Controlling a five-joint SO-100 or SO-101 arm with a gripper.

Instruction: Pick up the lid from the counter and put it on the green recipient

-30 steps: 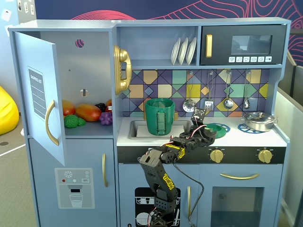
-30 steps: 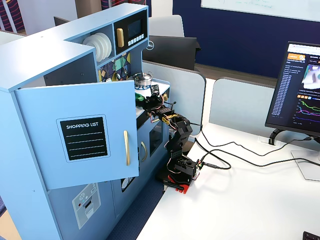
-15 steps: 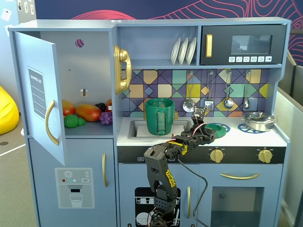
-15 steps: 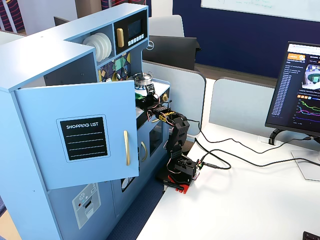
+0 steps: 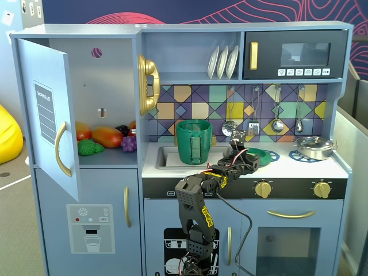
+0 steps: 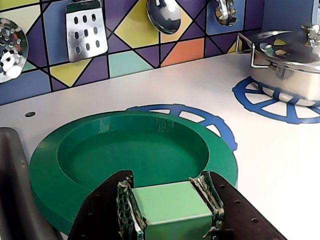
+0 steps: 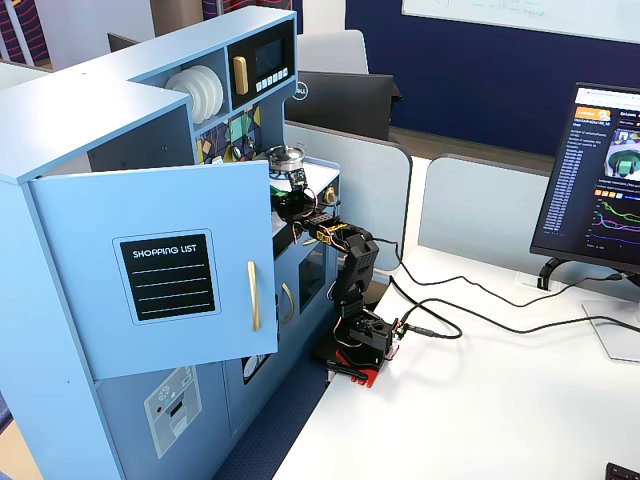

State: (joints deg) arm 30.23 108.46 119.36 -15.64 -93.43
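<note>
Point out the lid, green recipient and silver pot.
lid (image 6: 75,155): wrist view, left part of its flat rim.
green recipient (image 5: 194,141): a fixed view, front wall.
silver pot (image 6: 290,65): wrist view, its shiny side.

Bare white counter lies open behind the lid in the wrist view, right up to the tiled wall, where a slotted spatula and ladle hang low. To the right, clear counter runs as far as the silver pot on its blue burner ring. In a fixed view, the way from the lid left to the green recipient crosses the sink; the shelf with plates roofs it overhead
</note>
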